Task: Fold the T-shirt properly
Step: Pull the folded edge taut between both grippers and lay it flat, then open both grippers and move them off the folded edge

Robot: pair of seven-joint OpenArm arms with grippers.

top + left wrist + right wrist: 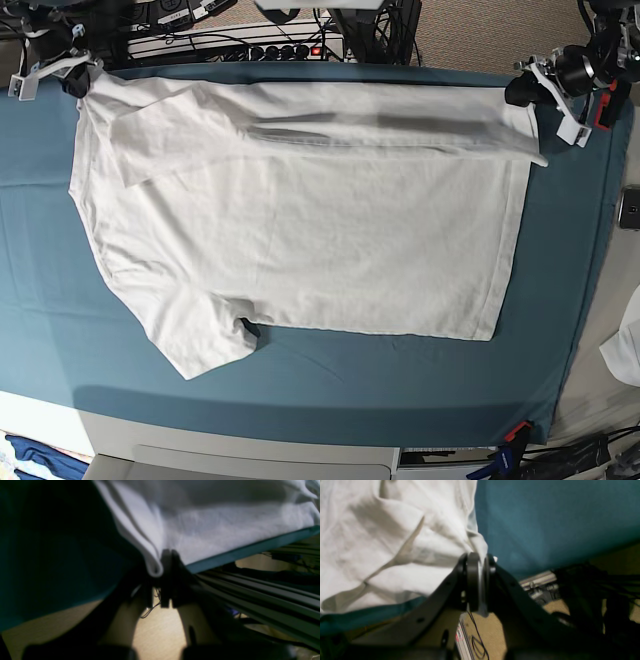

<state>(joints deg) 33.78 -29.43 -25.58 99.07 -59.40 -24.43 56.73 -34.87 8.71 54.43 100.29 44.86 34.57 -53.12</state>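
Note:
The white T-shirt (300, 230) lies spread across the teal tablecloth (400, 385), with one sleeve (200, 345) pointing toward the near left. Its far edge is lifted and stretched between both grippers, and a narrow band is folded over along it. At the far right corner, my left gripper (522, 90) is shut on the fabric; the left wrist view shows the dark fingertips (167, 557) pinching a rolled hem of the T-shirt (225, 527). At the far left corner, my right gripper (78, 82) is shut on the cloth, its pads (473, 562) clamped on a bunched corner of the T-shirt (395, 542).
A power strip and cables (250, 45) run behind the table's far edge. A dark phone-like object (630, 208) and a small white cloth (625, 345) sit off the right side. Clamps (515, 435) hold the tablecloth at the near right corner.

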